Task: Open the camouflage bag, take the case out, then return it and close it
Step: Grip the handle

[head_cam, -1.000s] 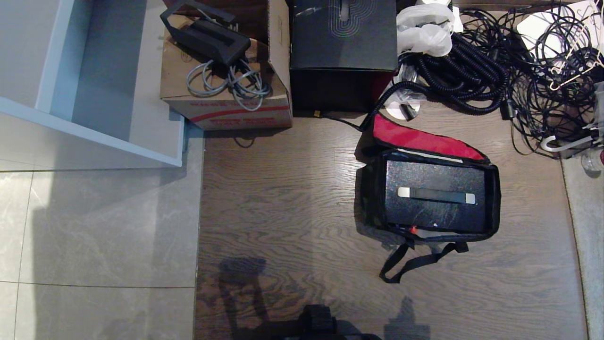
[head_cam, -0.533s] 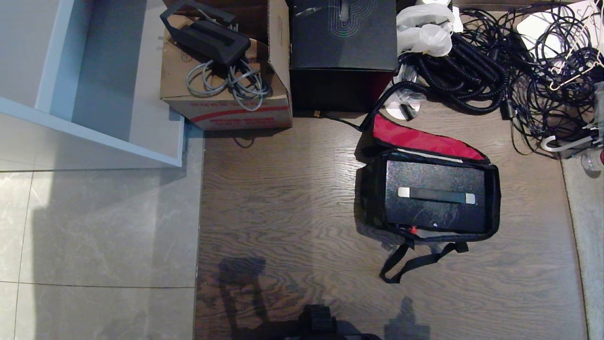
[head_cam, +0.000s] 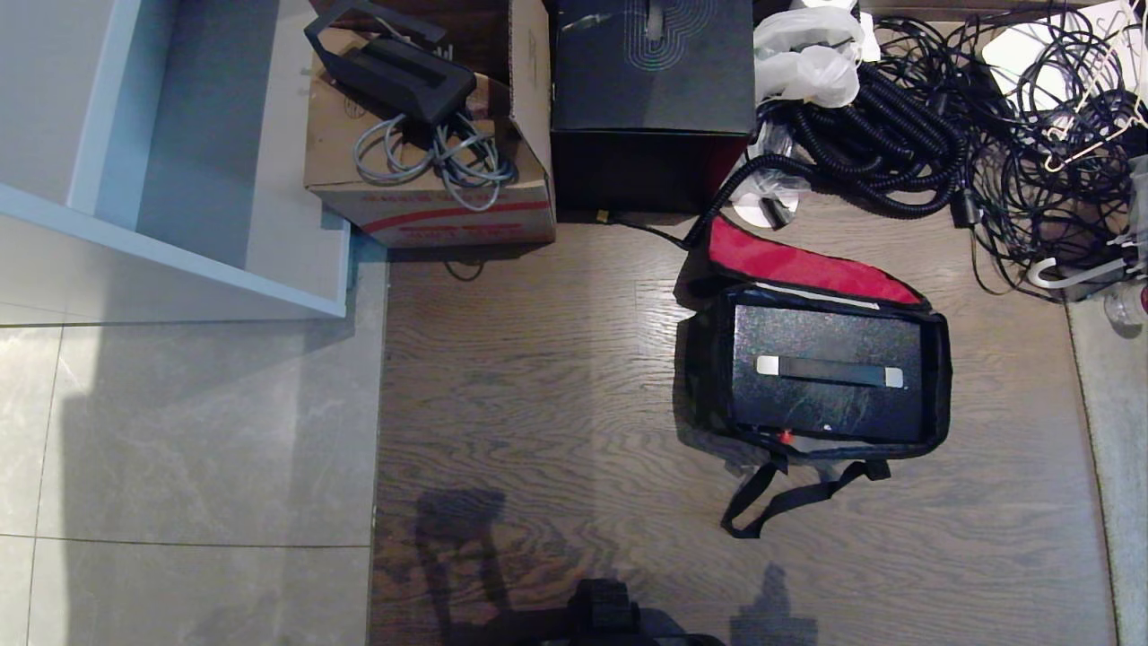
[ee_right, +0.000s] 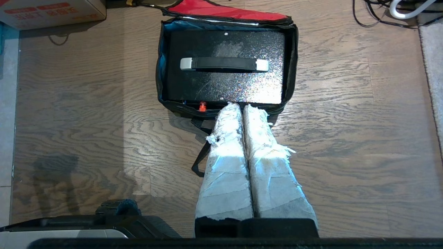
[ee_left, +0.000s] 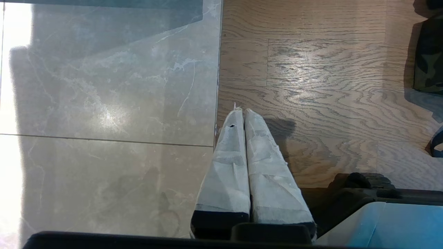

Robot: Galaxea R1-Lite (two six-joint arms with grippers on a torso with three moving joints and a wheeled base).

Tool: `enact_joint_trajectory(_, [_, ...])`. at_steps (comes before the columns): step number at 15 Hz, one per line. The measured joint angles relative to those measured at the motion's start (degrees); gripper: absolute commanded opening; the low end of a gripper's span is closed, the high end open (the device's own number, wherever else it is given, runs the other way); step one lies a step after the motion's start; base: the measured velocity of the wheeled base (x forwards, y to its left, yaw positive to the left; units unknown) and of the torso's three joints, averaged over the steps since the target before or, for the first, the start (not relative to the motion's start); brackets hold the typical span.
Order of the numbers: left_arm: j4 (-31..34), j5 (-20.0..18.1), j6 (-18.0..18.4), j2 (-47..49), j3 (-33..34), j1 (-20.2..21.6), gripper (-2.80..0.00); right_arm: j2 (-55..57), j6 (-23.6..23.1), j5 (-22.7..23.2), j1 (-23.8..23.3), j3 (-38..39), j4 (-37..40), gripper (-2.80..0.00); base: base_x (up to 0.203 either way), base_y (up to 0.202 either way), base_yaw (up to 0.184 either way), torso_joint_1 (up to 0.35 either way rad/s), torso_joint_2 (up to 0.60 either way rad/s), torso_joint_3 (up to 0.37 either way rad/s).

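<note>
— Anything different from a second ago?

— No. My view has not shifted, and the camouflage bag [head_cam: 938, 359] lies where it did on the wooden floor [head_cam: 538, 377], its red-lined lid [head_cam: 798, 265] folded back toward the cable pile [head_cam: 951, 117].

— And the case?

— Sitting flat inside the bag. The case [head_cam: 825, 395] shows its handle [head_cam: 830, 371] on top and the small red latch [ee_right: 202, 107] at the near wall.

— Your grippers?

— Both pressed shut, holding nothing. My right gripper [ee_right: 242, 108] hangs above the floor just short of the bag's near edge; my left gripper [ee_left: 244, 112] hangs over the seam between wood and tile [ee_left: 104, 103], well apart from the bag.
</note>
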Motion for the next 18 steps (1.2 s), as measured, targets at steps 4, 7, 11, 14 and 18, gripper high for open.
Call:
enact_joint_trajectory(4, [0.0, 0.0, 0.0, 0.0, 0.0, 0.0, -2.80, 0.0, 0.0, 0.0, 0.0, 0.0, 0.0, -2.80, 0.000, 0.000, 0.000, 0.000, 0.00, 0.000])
enact_joint_trajectory(7, [0.0, 0.0, 0.1, 0.0, 0.0, 0.0, -2.80, 0.0, 0.0, 0.0, 0.0, 0.0, 0.0, -2.80, 0.000, 0.000, 0.000, 0.000, 0.00, 0.000])
enact_joint_trajectory(11, [0.0, 0.0, 0.0, 0.0, 0.0, 0.0, -2.80, 0.0, 0.0, 0.0, 0.0, 0.0, 0.0, -2.80, 0.000, 0.000, 0.000, 0.000, 0.00, 0.000])
enact_joint_trajectory(14, [0.1, 0.0, -0.1, 0.0, 0.0, 0.0, -2.80, 0.0, 0.0, 0.0, 0.0, 0.0, 0.0, -2.80, 0.000, 0.000, 0.000, 0.004, 0.00, 0.128])
enact_joint_trajectory(18, [0.1, 0.0, -0.1, 0.0, 0.0, 0.0, -2.80, 0.0, 0.0, 0.0, 0.0, 0.0, 0.0, -2.80, 0.000, 0.000, 0.000, 0.005, 0.00, 0.187])
